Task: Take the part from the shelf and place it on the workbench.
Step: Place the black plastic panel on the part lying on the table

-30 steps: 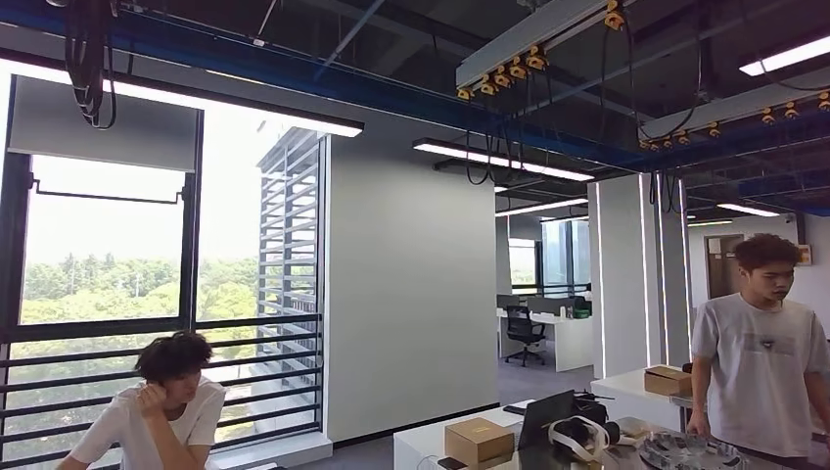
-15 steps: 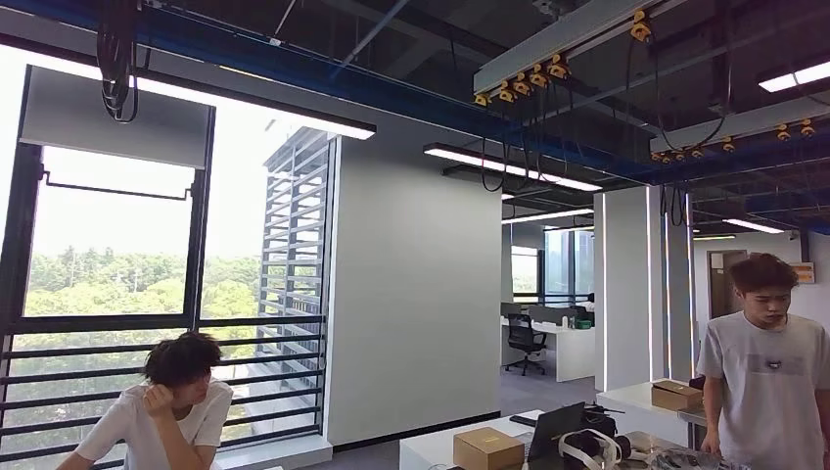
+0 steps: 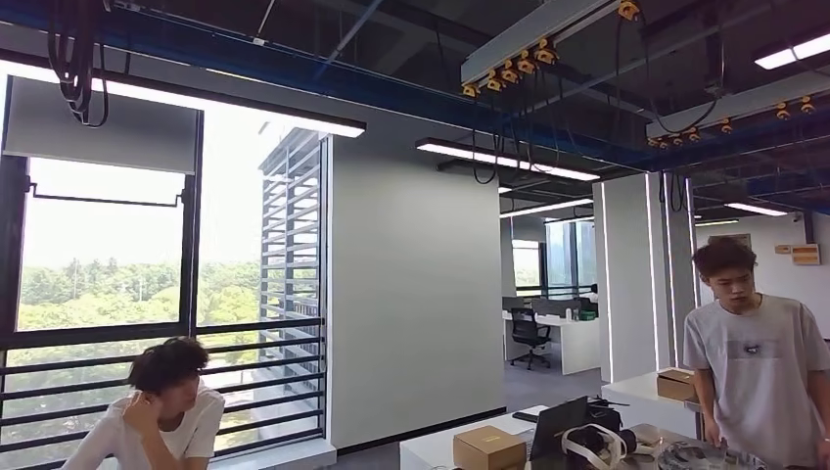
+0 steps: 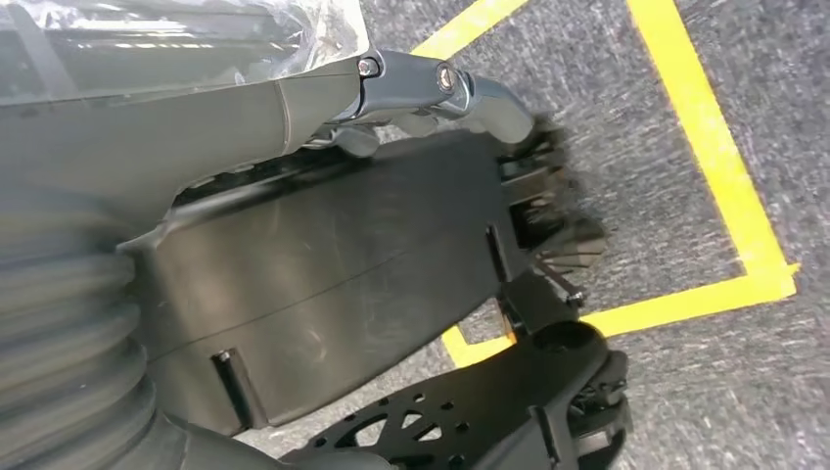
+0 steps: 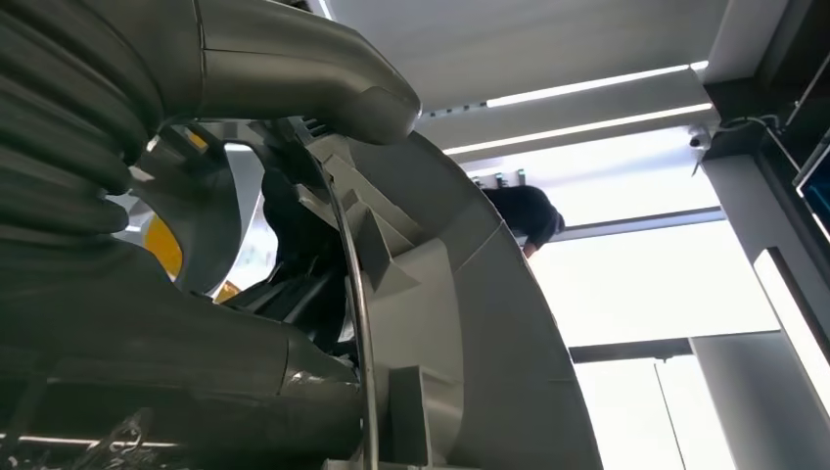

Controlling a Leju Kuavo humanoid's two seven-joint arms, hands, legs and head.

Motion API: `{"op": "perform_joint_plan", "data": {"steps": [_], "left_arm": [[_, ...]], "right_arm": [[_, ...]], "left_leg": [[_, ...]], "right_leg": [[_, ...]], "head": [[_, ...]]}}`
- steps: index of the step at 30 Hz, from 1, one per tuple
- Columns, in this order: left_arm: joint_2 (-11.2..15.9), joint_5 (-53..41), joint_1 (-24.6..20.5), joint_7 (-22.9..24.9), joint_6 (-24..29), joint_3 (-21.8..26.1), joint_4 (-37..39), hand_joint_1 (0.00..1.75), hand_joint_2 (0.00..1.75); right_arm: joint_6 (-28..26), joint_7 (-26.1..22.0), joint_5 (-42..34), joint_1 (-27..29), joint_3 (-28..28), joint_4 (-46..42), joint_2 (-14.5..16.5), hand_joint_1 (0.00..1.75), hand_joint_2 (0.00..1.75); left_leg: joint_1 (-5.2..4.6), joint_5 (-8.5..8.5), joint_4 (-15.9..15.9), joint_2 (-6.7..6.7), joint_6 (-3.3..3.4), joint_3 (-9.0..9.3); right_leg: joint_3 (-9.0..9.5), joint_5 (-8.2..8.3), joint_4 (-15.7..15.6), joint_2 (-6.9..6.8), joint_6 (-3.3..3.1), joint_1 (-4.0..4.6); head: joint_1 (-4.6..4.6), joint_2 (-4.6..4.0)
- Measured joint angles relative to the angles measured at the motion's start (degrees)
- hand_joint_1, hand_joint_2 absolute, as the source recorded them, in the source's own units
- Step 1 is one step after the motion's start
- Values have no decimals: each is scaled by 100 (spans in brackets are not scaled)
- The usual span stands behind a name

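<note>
Grey curved plastic part [image 5: 470,323] clamped in right hand [image 5: 294,294] — left hand's [image 4: 431,98] grip untellable — above yellow-taped carpet [image 4: 724,166].

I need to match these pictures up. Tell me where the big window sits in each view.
Head view: the window takes the left side, behind the seated person.
Right wrist view: bright panes beyond the grey part, probably that window.
Left wrist view: not in it; carpet and yellow tape.
Shared landmark: long ceiling light strips.
</note>
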Motion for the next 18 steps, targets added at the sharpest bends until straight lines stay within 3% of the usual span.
{"op": "perform_joint_plan", "data": {"steps": [1, 3, 5, 7, 10, 14, 18], "left_arm": [[-1, -2, -9, -10, 0, 1, -1, 0, 175], [-2, -5, -25, -26, 2, 2, -2, 0, 175], [-2, -2, -14, -22, -3, 0, -1, 0, 175], [-1, 1, 0, -15, -18, -2, 2, 0, 175], [-7, -1, 3, -20, -29, -3, 5, 0, 175], [-29, -8, 3, -61, -29, -7, 9, 0, 175], [-40, -32, 0, -73, -40, -8, 9, 0, 175]], "right_arm": [[-4, 7, 14, 2, 1, 1, -1, 175, 175], [-8, 14, 28, 2, 5, 2, -1, 175, 175], [-9, 21, 50, -3, 9, 3, 2, 175, 175], [-9, 44, 84, -42, 13, 7, 7, 175, 175], [-9, 104, 117, -137, 16, 13, 12, 175, 175], [-13, 153, 133, -265, 30, 39, 13, 175, 175], [-72, 276, 184, -388, 35, 98, 13, 175, 175]], "left_leg": [[4, -75, 328, 0, -8, -192], [5, 98, 451, 0, -1, -334], [-3, 579, -148, -1, 52, -133], [-34, 853, -749, -1, 133, 98], [-56, 812, -1004, -10, 215, 205], [-38, 847, -1076, -35, 181, 233], [-56, 834, -1071, -34, 213, 232]], "right_leg": [[25, -21, 0, -1, -9, 6], [88, -69, 1, 8, -12, 16], [175, -126, -1, 25, 4, 23], [225, -174, 4, 36, 50, 39], [202, -179, -10, 21, 146, 42], [242, -142, -79, 13, 80, 56], [258, -139, -114, 14, 98, 45]], "head": [[6, 0], [16, 0], [24, 0], [24, 2], [15, 2], [-16, 0], [-33, 0]]}}
